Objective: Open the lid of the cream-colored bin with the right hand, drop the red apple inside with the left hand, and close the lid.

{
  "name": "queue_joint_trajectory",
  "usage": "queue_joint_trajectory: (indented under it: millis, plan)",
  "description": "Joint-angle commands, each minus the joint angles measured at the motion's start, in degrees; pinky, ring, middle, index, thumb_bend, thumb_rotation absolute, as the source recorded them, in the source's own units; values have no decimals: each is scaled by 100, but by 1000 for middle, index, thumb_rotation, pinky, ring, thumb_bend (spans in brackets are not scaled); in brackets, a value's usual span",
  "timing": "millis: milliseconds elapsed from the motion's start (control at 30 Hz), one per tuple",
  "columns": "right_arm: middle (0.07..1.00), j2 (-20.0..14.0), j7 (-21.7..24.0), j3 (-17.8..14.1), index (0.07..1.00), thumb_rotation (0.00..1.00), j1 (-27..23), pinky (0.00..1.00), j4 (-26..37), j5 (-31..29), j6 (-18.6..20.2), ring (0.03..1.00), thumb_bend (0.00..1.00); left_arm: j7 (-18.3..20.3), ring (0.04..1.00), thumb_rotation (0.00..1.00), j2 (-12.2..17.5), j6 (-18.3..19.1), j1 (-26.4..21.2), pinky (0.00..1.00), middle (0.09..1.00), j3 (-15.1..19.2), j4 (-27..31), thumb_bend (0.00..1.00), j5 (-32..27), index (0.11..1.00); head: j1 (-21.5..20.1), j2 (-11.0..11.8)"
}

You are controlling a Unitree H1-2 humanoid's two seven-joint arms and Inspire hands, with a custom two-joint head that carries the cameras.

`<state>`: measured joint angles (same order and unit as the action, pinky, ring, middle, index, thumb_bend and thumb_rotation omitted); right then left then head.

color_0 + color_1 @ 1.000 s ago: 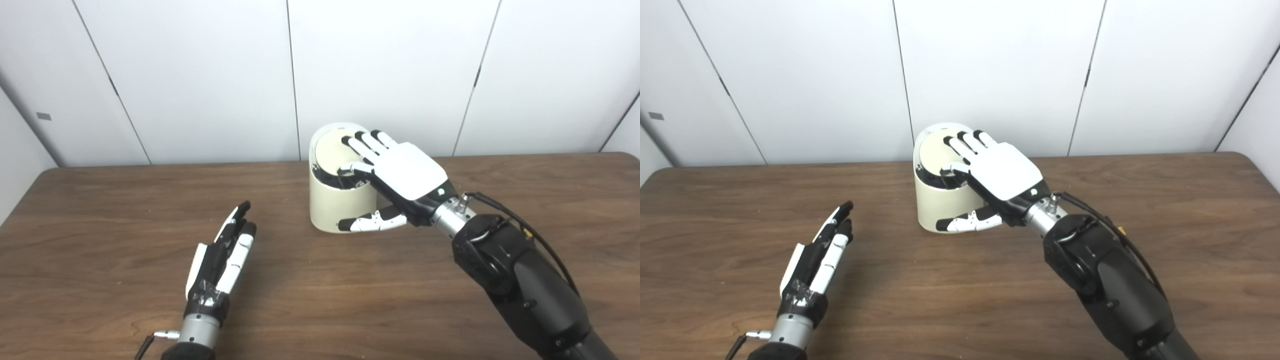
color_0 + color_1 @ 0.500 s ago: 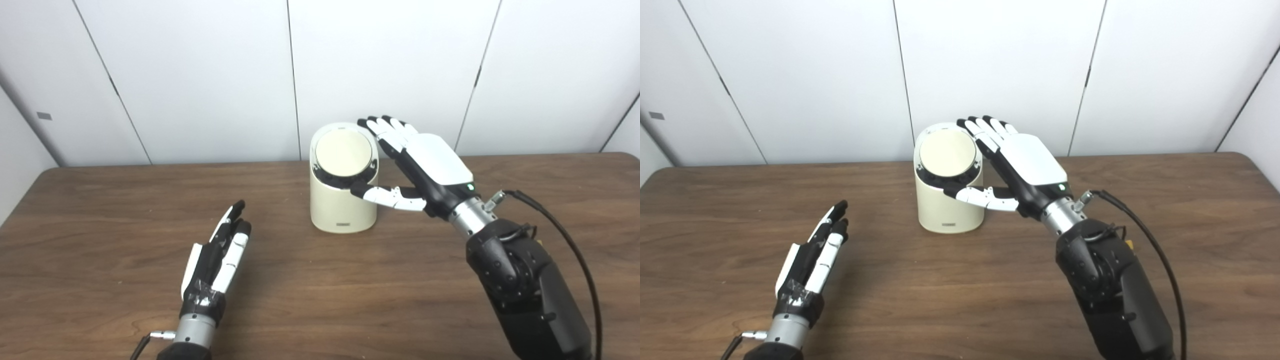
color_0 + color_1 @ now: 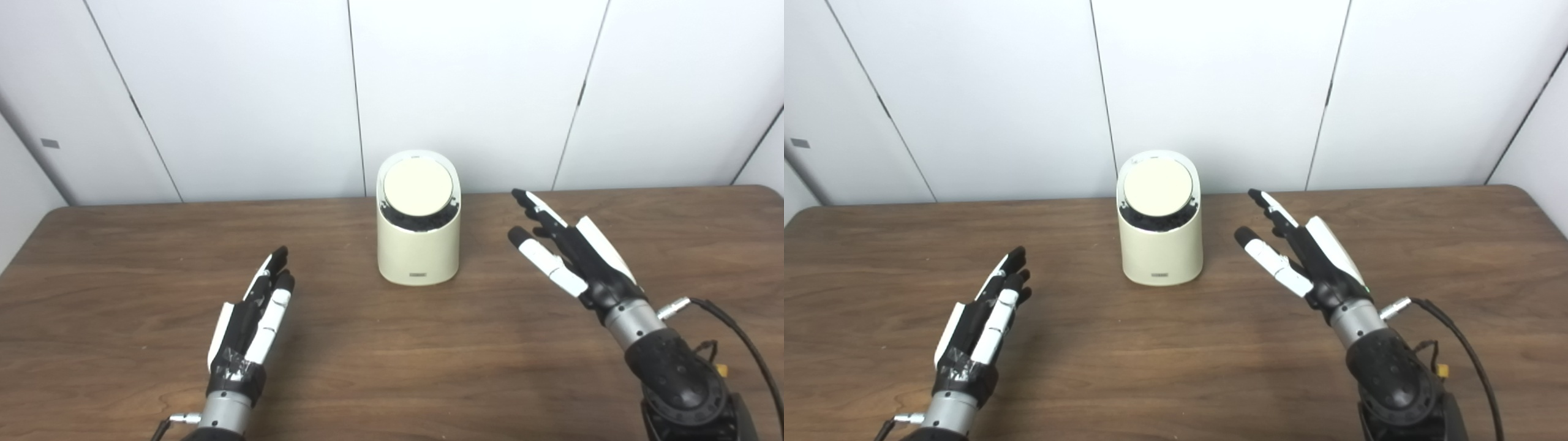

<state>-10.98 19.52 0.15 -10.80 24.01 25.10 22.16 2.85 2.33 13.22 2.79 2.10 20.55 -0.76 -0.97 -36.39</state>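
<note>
Bin: cream-colored bin (image 3: 418, 245) standing upright on the wooden table (image 3: 380, 349), at the far middle of the tabletop, close to the white panelled wall (image 3: 465, 79).
Lid: round cream lid (image 3: 418, 187) seated in the slanted top of the bin, tilted toward the near side; a dark gap shows along its near rim.
Label: a small dark mark sits low on the near face of the bin; its wording is too small to read.
Apple: no red apple shows in either view; whether it lies inside the bin cannot be told.
Left hand: left hand (image 3: 250, 324) on the near left of the table, well apart from the bin, turned edge-on; fingers (image 3: 275, 269) straight and held close together, pointing far and slightly right, holding nothing.
Right hand: right hand (image 3: 572, 251) to the right of the bin and apart from it, raised above the tabletop, holding nothing; fingers extended toward the far left and somewhat apart, thumb (image 3: 542, 257) set off on the bin side.
Cable: black cable (image 3: 735, 324) running from the right wrist toward the near right edge.
</note>
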Motion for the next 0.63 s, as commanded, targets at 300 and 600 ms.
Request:
queue_joint_trajectory:
  millis: [300, 600]
  plan:
    - [936, 624, -654, -316, 928, 1000, 719, 842, 123, -1400, -331, 926, 456, -99, 939, 781, 27, -564, 593, 928, 959, 192, 288, 521, -70, 963, -13, -108]
    - [915, 1362, -1495, -481, 913, 948, 1456, 861, -154, -2097, -1237, 900, 375, -82, 940, 837, -56, -1030, 1077, 937, 963, 393, 159, 455, -430, 966, -80, -306]
